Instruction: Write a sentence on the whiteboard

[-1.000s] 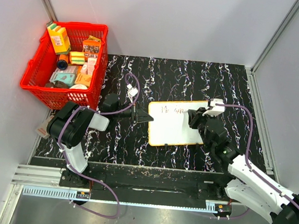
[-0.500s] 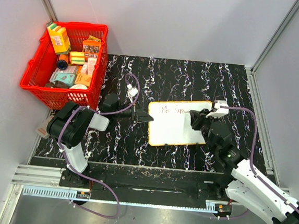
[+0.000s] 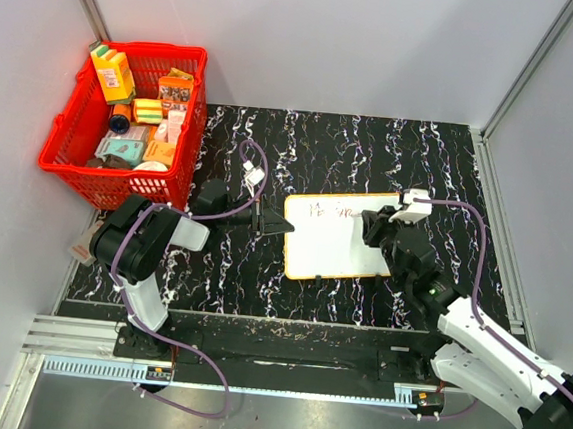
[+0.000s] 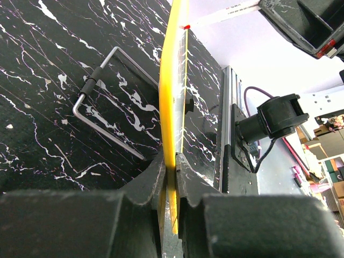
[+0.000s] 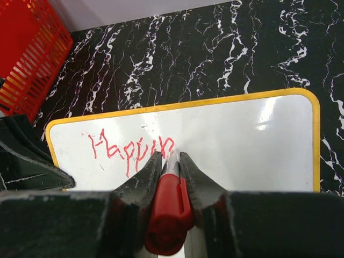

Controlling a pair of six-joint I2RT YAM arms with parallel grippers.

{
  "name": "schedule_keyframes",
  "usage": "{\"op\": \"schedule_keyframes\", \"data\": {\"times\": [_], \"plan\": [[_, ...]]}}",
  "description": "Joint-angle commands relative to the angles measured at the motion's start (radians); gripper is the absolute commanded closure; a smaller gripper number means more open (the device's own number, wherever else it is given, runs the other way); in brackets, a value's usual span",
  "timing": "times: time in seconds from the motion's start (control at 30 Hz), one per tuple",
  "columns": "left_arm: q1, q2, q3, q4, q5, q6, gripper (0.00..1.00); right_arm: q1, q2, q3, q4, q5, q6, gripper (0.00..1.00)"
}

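1. Red marker (image 5: 167, 215) sat clamped between the right gripper's (image 5: 171, 157) jaws, its tip at the whiteboard (image 5: 242, 140).
2. Just left of the tip, the sentence (image 5: 129, 146) read "Happin" near the whiteboard's far edge.
3. The left gripper (image 4: 171, 161) pinched the whiteboard's left rim.
4. The whiteboard stood propped up over the black marbled table (image 3: 372, 152), with the red basket (image 3: 69, 170) well to its left.

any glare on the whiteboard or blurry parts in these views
Right wrist: soft glare patches on the whiteboard near its upper right, the sentence is sharp, the red marker and right end effector look soft. Left wrist: background top right is blown out, left end effector dark and soft. Top external: even light, writing too small to read.
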Motion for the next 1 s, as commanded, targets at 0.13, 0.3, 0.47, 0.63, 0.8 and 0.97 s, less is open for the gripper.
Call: {"op": "schedule_keyframes", "data": {"times": [0.13,0.3,0.47,0.63,0.8,0.97], "plan": [[-0.003,-0.003,-0.006,0.103,0.028,0.034,1.00,-0.008,0.008,0.039,0.073,0.048,-0.013,1.00],[-0.003,-0.003,-0.007,0.105,0.028,0.034,1.00,-0.012,0.021,0.040,0.072,0.053,-0.024,1.00],[-0.005,-0.002,-0.007,0.105,0.028,0.033,1.00,-0.017,0.012,0.037,0.047,0.078,-0.030,1.00],[-0.003,-0.003,-0.007,0.105,0.028,0.034,1.00,-0.022,-0.005,0.039,0.029,0.118,-0.041,1.00],[-0.003,-0.003,-0.006,0.105,0.028,0.034,1.00,-0.025,-0.012,0.037,0.035,0.119,-0.036,1.00],[-0.003,-0.002,-0.006,0.105,0.028,0.033,1.00,-0.025,0.014,0.049,0.058,0.079,-0.033,1.00]]}}
